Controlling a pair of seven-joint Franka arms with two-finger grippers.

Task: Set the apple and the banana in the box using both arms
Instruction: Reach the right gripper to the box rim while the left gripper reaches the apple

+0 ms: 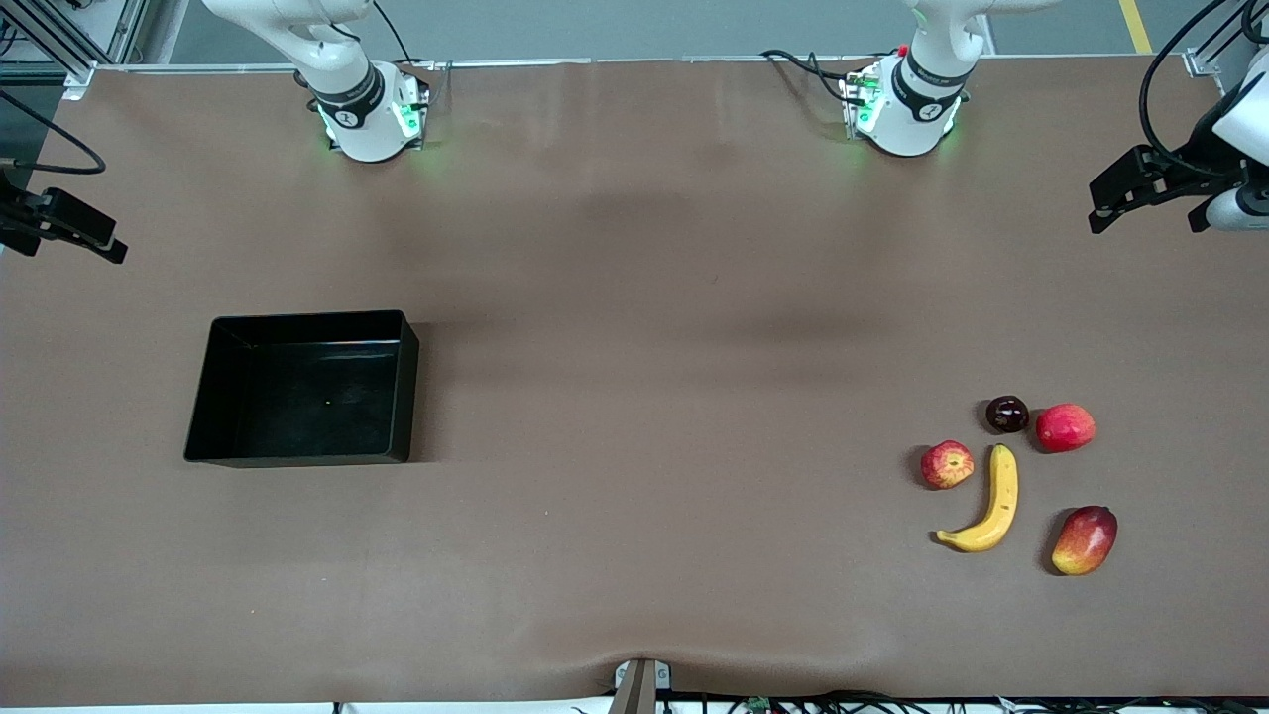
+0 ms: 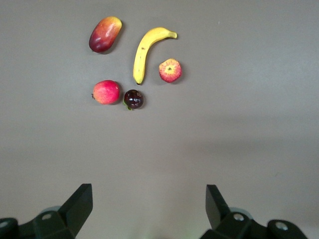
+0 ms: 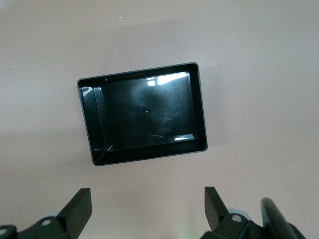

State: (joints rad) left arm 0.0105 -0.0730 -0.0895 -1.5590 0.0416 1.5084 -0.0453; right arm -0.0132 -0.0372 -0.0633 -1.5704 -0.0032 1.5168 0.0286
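Note:
The apple (image 1: 947,464) lies on the brown table toward the left arm's end, beside the yellow banana (image 1: 991,501). The empty black box (image 1: 307,397) stands toward the right arm's end. Both arms rise from their bases out of the front view's top. My left gripper (image 2: 148,189) is open and empty, high over bare table, with the apple (image 2: 170,70) and banana (image 2: 144,52) ahead of it. My right gripper (image 3: 147,190) is open and empty, high over bare table beside the box (image 3: 199,109).
A dark round fruit (image 1: 1006,414), a red-pink round fruit (image 1: 1065,427) and a red-yellow mango (image 1: 1084,539) lie around the banana. My black grippers with cables (image 1: 1140,188) (image 1: 64,223) hang at both table ends.

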